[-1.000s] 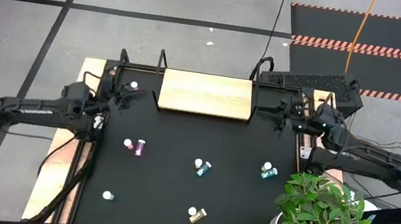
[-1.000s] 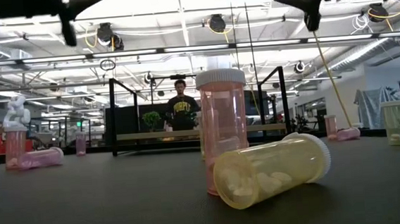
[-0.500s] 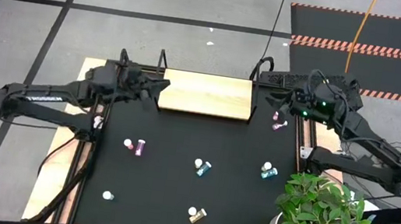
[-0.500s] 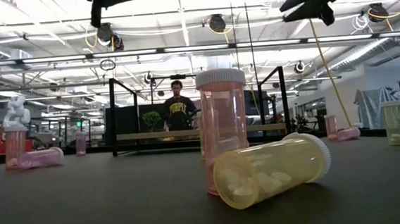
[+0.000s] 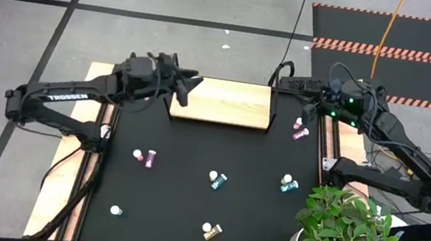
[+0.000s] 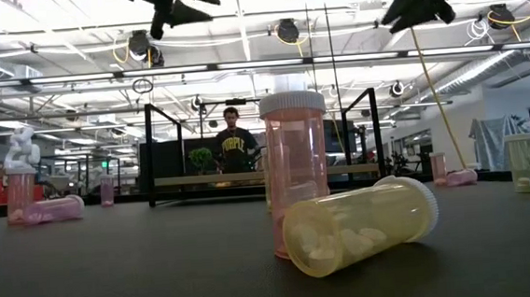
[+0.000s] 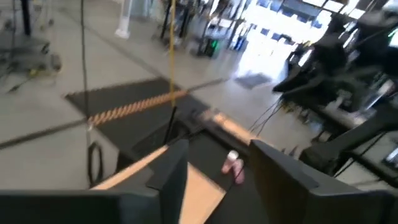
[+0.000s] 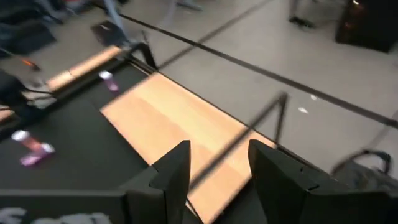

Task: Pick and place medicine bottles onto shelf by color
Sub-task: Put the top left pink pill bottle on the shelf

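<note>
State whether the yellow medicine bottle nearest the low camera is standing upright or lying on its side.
Lying on its side: the yellow medicine bottle rests lengthwise on the black tabletop, its white cap facing sideways, pills pooled along its lower wall.

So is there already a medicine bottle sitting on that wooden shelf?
No: seen from above, the shelf has a bare wooden top, and every medicine bottle in view stands or lies on the black tabletop.

Left tool (image 5: 188, 84) swung from the tabletop's (image 5: 188, 193) left back corner across to the left end of the shelf (image 5: 221, 102), raised, fingers now parted with nothing between them. Right tool (image 5: 310, 98) kept raised near the two pink bottles (image 5: 299, 130) at the right back corner and drawn toward the back edge, fingers apart.
</note>
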Tool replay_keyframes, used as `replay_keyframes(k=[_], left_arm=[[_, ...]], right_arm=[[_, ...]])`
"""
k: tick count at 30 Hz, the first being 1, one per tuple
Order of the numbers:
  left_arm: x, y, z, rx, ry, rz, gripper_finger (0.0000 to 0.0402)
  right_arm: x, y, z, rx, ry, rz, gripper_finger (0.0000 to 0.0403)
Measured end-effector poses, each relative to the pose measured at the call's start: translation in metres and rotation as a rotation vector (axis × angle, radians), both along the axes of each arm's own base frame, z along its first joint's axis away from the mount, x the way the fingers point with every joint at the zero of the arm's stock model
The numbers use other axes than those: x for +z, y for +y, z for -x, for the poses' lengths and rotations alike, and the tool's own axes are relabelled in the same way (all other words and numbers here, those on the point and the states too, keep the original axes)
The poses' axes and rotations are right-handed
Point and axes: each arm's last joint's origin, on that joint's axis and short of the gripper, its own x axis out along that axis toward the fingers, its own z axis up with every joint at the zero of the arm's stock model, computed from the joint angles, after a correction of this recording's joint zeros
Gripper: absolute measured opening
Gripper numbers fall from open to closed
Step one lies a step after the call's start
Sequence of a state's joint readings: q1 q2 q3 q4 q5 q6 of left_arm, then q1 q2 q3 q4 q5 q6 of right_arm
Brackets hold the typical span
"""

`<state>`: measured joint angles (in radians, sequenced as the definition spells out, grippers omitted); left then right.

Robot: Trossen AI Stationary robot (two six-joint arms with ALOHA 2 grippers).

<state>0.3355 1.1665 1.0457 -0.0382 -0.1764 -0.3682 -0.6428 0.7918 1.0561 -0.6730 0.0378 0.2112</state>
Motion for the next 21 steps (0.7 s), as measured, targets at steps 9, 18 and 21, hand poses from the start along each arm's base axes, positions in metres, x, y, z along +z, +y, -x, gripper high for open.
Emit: replay_keyframes(k=[9,18,21], left_arm=[[0.012,0.031,0.027,0.272,0.242,0.186,0.0212],[-0.005,0.069,0.083,0.54,0.542,0.339,0.0212],[-0.022,0.082,0.098,0.609,0.582,0.405,0.0212]], right_arm=[[-0.013,-0.003,0.006,-0.055,0.116,-0.092,0.0157],[-0.015,-0.009,-0.002,-0.109,0.065,-0.157,0.0157],[-0.015,-0.014,-0.007,-0.142,0.017,-0.189,0.0157]])
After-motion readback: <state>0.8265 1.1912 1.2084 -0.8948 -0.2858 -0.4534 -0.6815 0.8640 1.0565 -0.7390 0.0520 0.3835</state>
